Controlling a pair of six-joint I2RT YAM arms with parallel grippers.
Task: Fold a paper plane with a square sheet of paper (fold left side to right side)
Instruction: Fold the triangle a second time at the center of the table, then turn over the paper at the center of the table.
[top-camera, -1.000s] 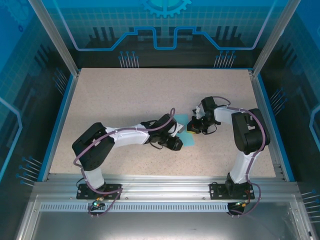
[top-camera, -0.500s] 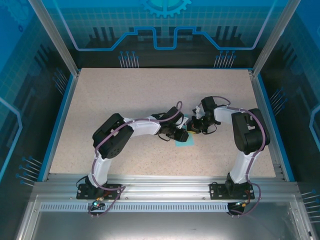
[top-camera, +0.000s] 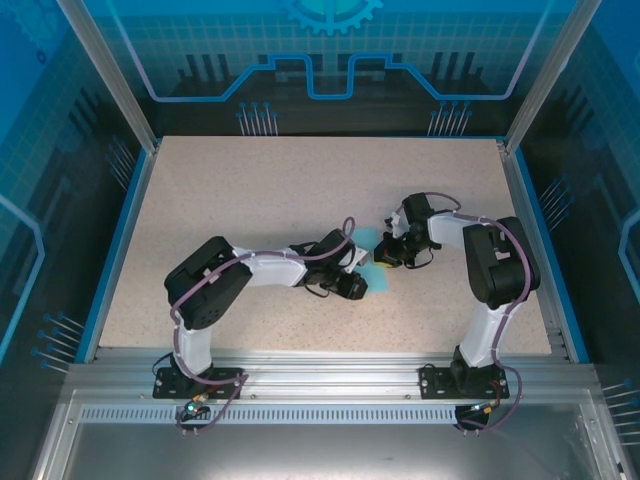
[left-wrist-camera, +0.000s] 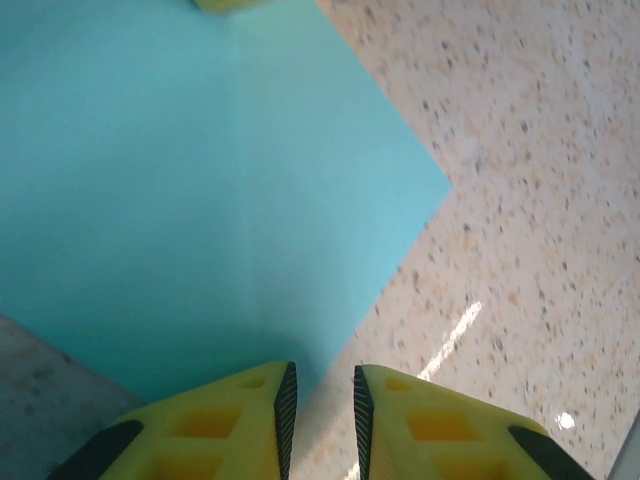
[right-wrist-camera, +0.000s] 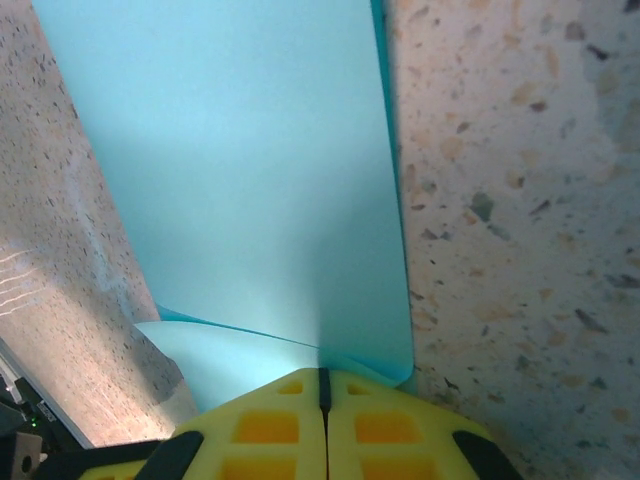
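The square sheet of paper (top-camera: 377, 281) is light blue and lies mid-table between my two grippers. In the left wrist view the paper (left-wrist-camera: 150, 200) is flat with a faint straight crease (left-wrist-camera: 240, 150) down it. My left gripper (left-wrist-camera: 323, 372) hovers at its near edge, jaws a narrow gap apart with bare table between them; from above the left gripper (top-camera: 358, 288) is at the paper's left side. My right gripper (right-wrist-camera: 322, 372) is shut on the paper (right-wrist-camera: 250, 170), where a raised upper layer meets the tips above a lower layer. From above, the right gripper (top-camera: 384, 257) sits on the paper's right side.
The speckled beige table (top-camera: 250, 200) has a blue rim (top-camera: 120, 240) and metal frame posts at its corners. The right arm's elbow (top-camera: 495, 265) stands right of the paper. Open tabletop (left-wrist-camera: 530, 250) lies beside the sheet.
My left gripper pushed forward over the paper half a second ago and has drawn back to its left edge. The right gripper has stayed put, shut.
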